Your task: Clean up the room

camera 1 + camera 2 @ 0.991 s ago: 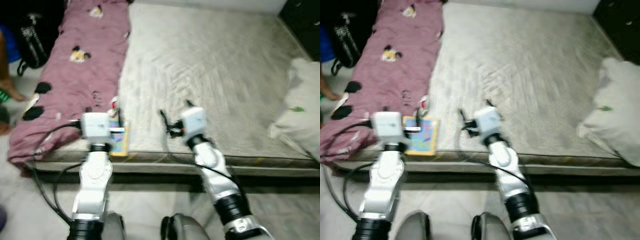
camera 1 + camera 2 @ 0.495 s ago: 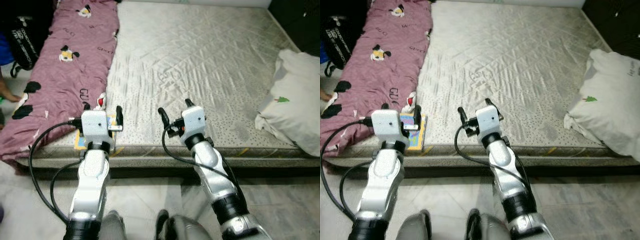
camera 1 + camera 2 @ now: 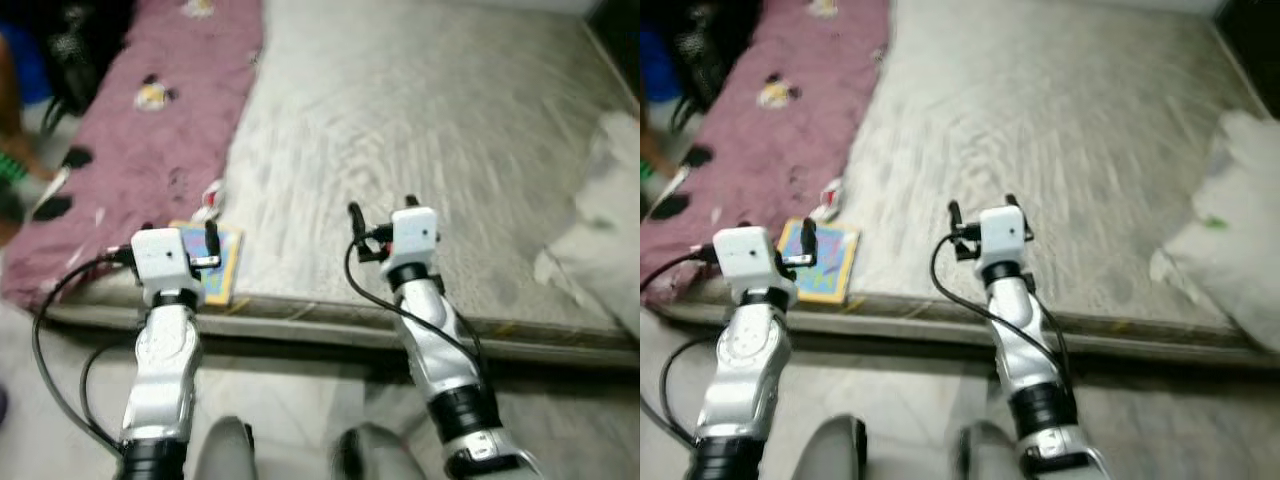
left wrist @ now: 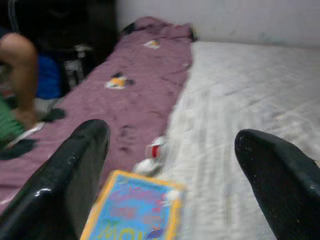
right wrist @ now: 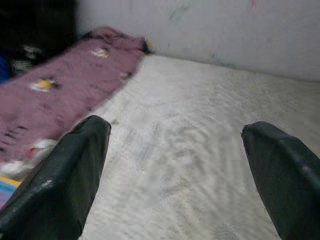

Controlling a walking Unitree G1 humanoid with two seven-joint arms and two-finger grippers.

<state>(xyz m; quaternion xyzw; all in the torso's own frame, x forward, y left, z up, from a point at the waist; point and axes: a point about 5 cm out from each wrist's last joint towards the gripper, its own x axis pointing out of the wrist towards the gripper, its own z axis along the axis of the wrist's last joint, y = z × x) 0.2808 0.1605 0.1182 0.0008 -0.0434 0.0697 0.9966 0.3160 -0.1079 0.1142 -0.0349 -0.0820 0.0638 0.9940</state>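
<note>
A colourful book (image 3: 219, 266) with a yellow border lies flat at the near left corner of the grey mattress (image 3: 430, 120). A small white and red part of the cartoon print shows just beyond it, on the edge of the maroon blanket (image 3: 150, 110). My left gripper (image 3: 180, 230) is open and empty, held over the bed's near edge just left of the book (image 4: 132, 210). My right gripper (image 3: 382, 207) is also open and empty, over bare mattress further right. The head views are blurred.
A white pillow (image 3: 600, 210) rests on the mattress at the far right. A person's leg (image 4: 17, 75) and a black bag (image 3: 75, 50) are on the floor left of the bed. The bed's front edge (image 3: 330, 325) runs across below my grippers.
The whole picture has shifted and blurred, so the camera has moved. The book now shows to the right of my left gripper. Both grippers stay open.
</note>
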